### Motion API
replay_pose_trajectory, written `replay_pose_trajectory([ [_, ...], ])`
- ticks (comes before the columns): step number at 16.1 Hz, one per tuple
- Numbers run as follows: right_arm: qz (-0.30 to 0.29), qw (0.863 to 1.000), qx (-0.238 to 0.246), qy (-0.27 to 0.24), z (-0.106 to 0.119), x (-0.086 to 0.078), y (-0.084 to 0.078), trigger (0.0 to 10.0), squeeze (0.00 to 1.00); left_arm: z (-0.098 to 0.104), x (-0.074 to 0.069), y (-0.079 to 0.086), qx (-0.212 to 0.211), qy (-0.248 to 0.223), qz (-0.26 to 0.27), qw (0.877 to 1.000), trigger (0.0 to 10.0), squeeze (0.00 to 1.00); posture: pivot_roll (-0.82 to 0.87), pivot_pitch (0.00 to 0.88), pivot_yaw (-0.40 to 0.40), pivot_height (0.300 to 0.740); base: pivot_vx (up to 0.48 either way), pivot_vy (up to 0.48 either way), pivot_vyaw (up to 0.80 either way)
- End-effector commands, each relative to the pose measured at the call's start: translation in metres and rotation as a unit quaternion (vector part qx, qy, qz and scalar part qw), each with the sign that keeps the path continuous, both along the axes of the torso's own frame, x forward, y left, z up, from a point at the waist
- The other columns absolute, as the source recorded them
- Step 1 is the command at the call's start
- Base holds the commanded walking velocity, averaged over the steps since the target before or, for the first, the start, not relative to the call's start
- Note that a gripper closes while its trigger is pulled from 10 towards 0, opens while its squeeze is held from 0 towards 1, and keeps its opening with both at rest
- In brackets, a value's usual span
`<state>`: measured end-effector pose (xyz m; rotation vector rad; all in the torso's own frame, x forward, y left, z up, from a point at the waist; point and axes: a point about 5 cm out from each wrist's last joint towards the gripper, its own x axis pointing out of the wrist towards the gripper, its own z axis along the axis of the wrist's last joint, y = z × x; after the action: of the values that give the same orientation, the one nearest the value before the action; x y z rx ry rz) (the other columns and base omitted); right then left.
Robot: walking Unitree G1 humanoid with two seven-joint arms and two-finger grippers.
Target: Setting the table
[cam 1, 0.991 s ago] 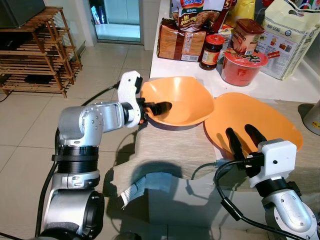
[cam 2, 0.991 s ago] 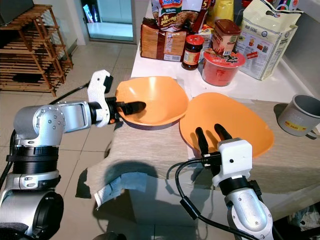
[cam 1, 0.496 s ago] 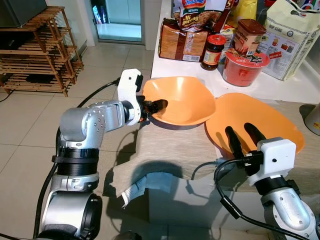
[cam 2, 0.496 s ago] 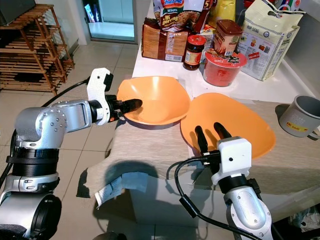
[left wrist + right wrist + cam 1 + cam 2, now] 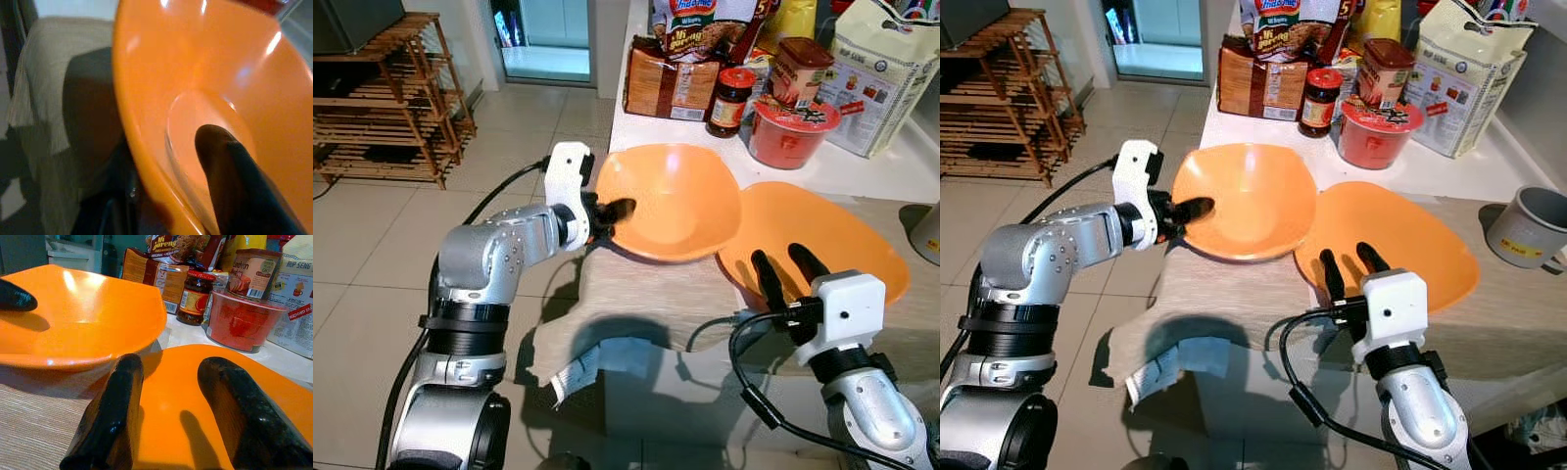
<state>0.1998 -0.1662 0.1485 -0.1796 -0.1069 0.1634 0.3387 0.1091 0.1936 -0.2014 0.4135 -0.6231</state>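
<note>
An orange bowl [image 5: 675, 201] is tilted up off the beige table runner [image 5: 646, 294], its inside turned toward me. My left gripper [image 5: 607, 217] is shut on the bowl's left rim; one black finger [image 5: 234, 176] lies inside the bowl [image 5: 205, 73], the other is hidden beneath it. Just right of the bowl, a flat orange plate [image 5: 842, 245] lies on the runner. My right gripper [image 5: 786, 274] stands open over the plate's near left edge, with nothing between its fingers [image 5: 110, 416].
Behind the dishes stand a brown food bag [image 5: 671, 83], a dark jar [image 5: 729, 100], a red noodle cup [image 5: 793, 132] and a white bag [image 5: 886, 73]. A grey mug [image 5: 1528, 227] sits at the far right. A wooden rack [image 5: 386, 98] stands on the floor to the left.
The bowl has been turned a little by my left gripper, so it now tilts a little more toward me, close to the plate. My right gripper has hardly moved.
</note>
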Motion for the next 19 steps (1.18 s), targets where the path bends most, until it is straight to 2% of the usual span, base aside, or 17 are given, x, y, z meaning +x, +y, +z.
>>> replay_pose_trajectory([
  [1, -0.001, 1.000, 0.000, 0.006, -0.001, 0.001, 0.001, 10.0, 0.00, -0.001, -0.001, -0.002, 0.005, -0.010, -0.010, 1.000, 0.0, 0.00, -0.03, 0.026, -0.005, 0.740, 0.000, 0.000, 0.00],
  [5, -0.001, 1.000, 0.000, 0.009, -0.003, 0.001, 0.001, 10.0, 0.00, -0.001, -0.004, -0.005, 0.004, -0.019, -0.016, 1.000, 0.0, 0.00, -0.03, 0.031, -0.004, 0.740, 0.000, 0.000, 0.00],
  [8, -0.001, 1.000, -0.001, 0.011, -0.004, 0.001, 0.002, 10.0, 0.00, -0.001, -0.004, -0.003, 0.053, -0.069, -0.020, 0.996, 0.0, 0.00, -0.02, 0.034, -0.005, 0.740, 0.000, 0.000, 0.00],
  [9, -0.001, 1.000, -0.001, 0.011, -0.004, 0.001, 0.002, 10.0, 0.00, -0.002, -0.004, -0.004, 0.056, -0.076, -0.020, 0.995, 0.0, 0.00, -0.03, 0.034, -0.005, 0.740, 0.000, 0.000, 0.00],
  [11, -0.001, 1.000, -0.002, 0.013, -0.005, 0.001, 0.002, 10.0, 0.00, -0.002, -0.004, -0.002, 0.045, -0.084, -0.014, 0.995, 0.0, 0.00, -0.03, 0.032, -0.005, 0.740, 0.000, 0.000, 0.00],
  [12, -0.001, 1.000, -0.002, 0.014, -0.005, 0.001, 0.001, 10.0, 0.00, 0.000, -0.004, -0.001, 0.038, -0.102, -0.007, 0.994, 0.0, 0.00, -0.02, 0.030, -0.007, 0.740, 0.000, 0.000, 0.00],
  [15, -0.001, 1.000, -0.003, 0.014, -0.006, 0.002, 0.001, 10.0, 0.00, 0.003, -0.004, 0.000, 0.041, -0.131, 0.002, 0.991, 0.0, 0.00, -0.02, 0.027, -0.006, 0.740, 0.000, 0.000, 0.00],
  [17, 0.000, 1.000, -0.004, 0.016, -0.008, 0.002, 0.002, 10.0, 0.00, 0.013, -0.005, -0.001, 0.027, -0.165, 0.014, 0.986, 0.0, 0.00, -0.02, 0.022, -0.007, 0.740, 0.000, 0.000, 0.00],
  [19, 0.000, 1.000, -0.005, 0.016, -0.009, 0.003, 0.002, 10.0, 0.00, 0.035, -0.002, 0.006, 0.038, -0.238, 0.049, 0.969, 0.0, 0.00, -0.02, 0.018, -0.008, 0.740, 0.000, 0.000, 0.00],
])
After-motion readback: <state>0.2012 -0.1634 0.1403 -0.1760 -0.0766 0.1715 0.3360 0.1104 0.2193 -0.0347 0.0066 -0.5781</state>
